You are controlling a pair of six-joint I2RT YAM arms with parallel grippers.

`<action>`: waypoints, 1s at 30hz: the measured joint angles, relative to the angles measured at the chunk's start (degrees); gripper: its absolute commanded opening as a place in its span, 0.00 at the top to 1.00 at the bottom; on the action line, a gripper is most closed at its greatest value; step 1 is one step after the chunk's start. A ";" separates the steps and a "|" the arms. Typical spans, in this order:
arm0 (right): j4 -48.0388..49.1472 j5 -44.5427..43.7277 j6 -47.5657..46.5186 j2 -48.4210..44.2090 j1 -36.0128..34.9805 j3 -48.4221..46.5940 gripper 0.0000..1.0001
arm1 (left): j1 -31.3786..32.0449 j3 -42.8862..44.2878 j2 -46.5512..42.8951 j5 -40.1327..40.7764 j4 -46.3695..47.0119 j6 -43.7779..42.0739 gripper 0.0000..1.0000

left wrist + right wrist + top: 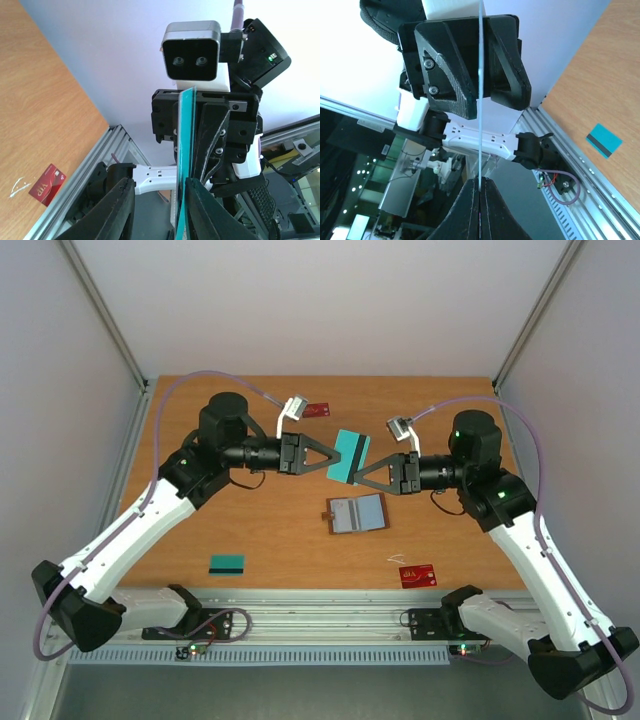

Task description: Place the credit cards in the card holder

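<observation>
Mid-air handover | right gripper (358,478) is pinching teal card (349,455) on edge, likely reorienting it for the pocket | left gripper (331,455) is straddling it, fingers apart | card holder (356,513) is lying open just nearer.

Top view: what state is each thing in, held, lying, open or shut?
Teal plastic card: held in the air, tilted.
Right gripper: shut on it.
Left gripper: open around it.
Brown leather card holder: lying open on wooden table.
Second teal card: lying flat.
Near red card: lying flat.
Far red card: lying flat.
</observation>
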State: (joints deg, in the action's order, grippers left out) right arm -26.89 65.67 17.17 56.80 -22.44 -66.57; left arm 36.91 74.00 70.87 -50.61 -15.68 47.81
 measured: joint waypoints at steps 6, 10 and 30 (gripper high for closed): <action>0.94 1.90 0.37 0.79 0.00 0.00 0.99 | -0.17 0.00 -0.02 -0.04 3.02 1.64 0.88; 1.01 2.32 0.35 1.14 0.00 0.00 0.99 | -0.26 0.00 -0.02 -0.24 3.72 2.43 1.00; -23.54 -22.75 -12.87 13.88 7.78 -1.51 0.63 | 0.68 -5.40 10.75 10.49 -0.83 -0.81 1.00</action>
State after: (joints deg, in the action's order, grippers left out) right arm -50.43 42.92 4.29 70.67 -14.66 -68.07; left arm 37.58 68.60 81.62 -40.12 -16.51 47.00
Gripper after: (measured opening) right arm 0.374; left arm 0.009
